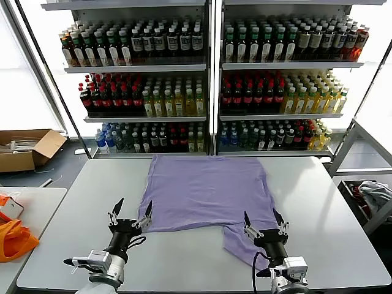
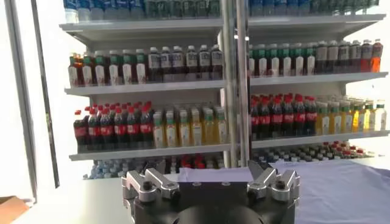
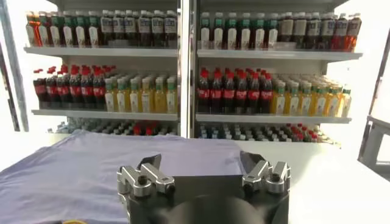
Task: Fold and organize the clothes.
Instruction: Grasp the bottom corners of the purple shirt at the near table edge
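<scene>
The clothes are one lavender T-shirt (image 1: 205, 193) lying flat, plain side up, in the middle of the white table (image 1: 331, 202). Its near part narrows to a flap (image 1: 245, 245) toward the front edge. My left gripper (image 1: 131, 209) is open just off the shirt's near left corner, nothing between its fingers. My right gripper (image 1: 264, 218) is open over the near flap and holds nothing. In the left wrist view the shirt (image 2: 329, 185) shows beyond the open left gripper (image 2: 210, 173). From the right wrist, the shirt (image 3: 91, 164) spreads ahead of the open right gripper (image 3: 201, 163).
Drink shelves (image 1: 211, 79) stand right behind the table. A second table on the left carries an orange bag (image 1: 13, 236). A cardboard box (image 1: 27, 147) sits on the floor at the left, and a bin with cloth (image 1: 370, 196) is at the right.
</scene>
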Available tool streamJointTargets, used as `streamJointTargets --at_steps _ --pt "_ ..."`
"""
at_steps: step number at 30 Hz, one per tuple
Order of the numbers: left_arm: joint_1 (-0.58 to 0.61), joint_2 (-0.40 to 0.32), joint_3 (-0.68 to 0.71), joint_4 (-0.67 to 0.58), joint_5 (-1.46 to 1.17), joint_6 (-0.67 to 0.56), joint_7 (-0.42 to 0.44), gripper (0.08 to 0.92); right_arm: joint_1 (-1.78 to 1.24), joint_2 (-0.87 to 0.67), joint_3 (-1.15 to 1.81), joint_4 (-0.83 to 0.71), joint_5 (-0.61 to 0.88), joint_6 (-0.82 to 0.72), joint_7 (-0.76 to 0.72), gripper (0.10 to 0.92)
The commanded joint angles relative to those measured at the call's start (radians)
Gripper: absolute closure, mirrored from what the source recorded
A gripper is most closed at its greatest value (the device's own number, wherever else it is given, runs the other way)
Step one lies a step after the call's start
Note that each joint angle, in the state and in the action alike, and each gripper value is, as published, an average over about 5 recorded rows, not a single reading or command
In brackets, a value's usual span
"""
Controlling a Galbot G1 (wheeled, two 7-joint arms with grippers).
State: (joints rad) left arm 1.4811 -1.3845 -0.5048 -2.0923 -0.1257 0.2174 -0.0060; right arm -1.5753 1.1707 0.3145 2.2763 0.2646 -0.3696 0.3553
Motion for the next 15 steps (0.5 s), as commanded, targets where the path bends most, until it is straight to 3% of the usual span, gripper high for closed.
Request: streamJointTargets --at_steps 1,7,15 --pt "-0.005 0.038 0.007 0.032 -0.032 0.111 -0.001 0.177 -0.053 -0.040 -0.001 0.029 0.023 -0.062 0.039 0.203" --pt "-0.015 0.075 0.029 0.051 -0.050 0.174 -0.012 0.177 -0.106 -0.057 0.004 0.057 0.084 -0.107 0.101 0.203" --pt "-0.009 0.067 0.045 0.069 -0.048 0.184 -0.009 0.177 -0.140 -0.042 -0.002 0.028 0.084 -0.109 0.133 0.203"
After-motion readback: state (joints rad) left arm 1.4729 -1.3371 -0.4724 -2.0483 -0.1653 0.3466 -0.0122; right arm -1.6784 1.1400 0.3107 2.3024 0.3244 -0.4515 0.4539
